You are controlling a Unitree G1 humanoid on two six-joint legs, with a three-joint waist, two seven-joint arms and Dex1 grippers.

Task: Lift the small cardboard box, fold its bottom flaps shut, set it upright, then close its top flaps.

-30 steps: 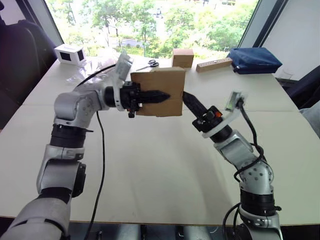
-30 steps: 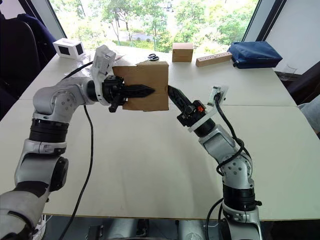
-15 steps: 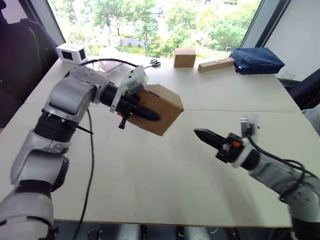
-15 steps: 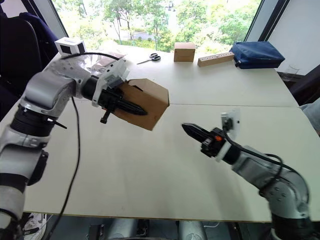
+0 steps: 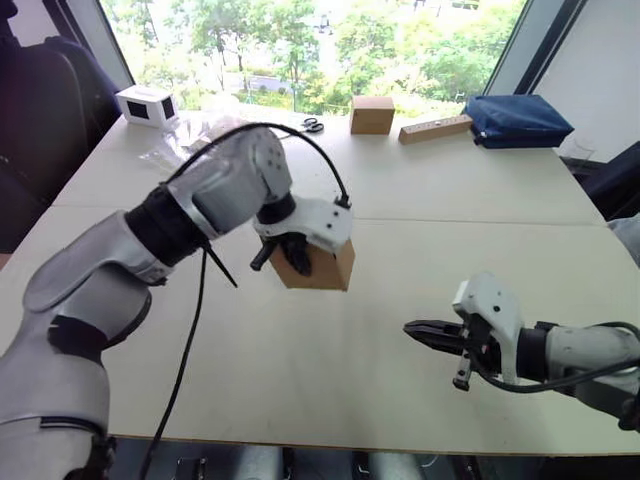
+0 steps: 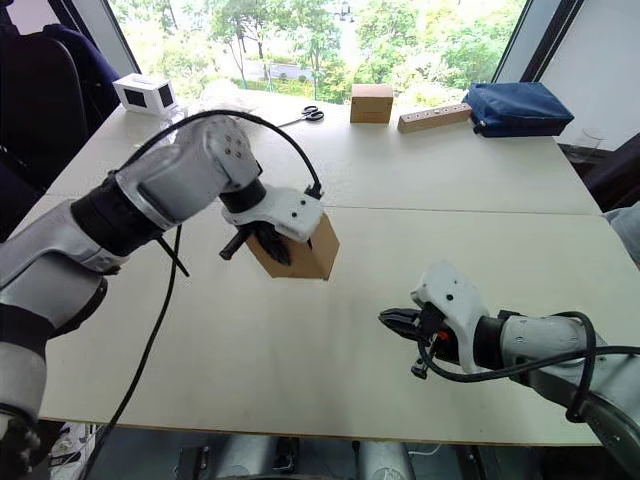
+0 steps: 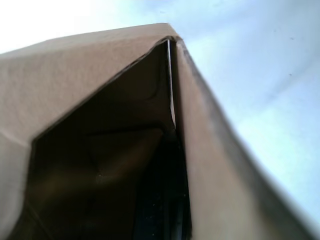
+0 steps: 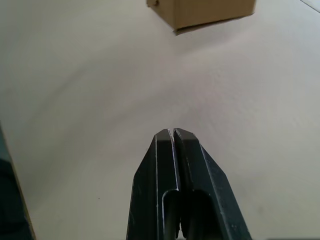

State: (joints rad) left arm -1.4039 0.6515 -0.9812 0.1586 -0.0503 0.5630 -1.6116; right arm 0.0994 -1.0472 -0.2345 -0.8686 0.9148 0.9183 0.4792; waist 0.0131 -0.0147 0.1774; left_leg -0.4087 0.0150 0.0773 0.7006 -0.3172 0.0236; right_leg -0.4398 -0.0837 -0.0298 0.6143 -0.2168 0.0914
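My left claw grips the small cardboard box, still being lowered towards the worktop; top flaps remain unclosed (seemingly); right claw pinched shut, empty.

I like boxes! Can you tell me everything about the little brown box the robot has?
The small cardboard box is plain brown corrugated cardboard with no printing. The left gripper clamps one of its walls from above, one black finger outside and one inside, as the left wrist view shows. That view looks into its dark, open inside. It sits low over the pale table, slightly tilted; whether its bottom touches cannot be told. The right gripper is apart from it.
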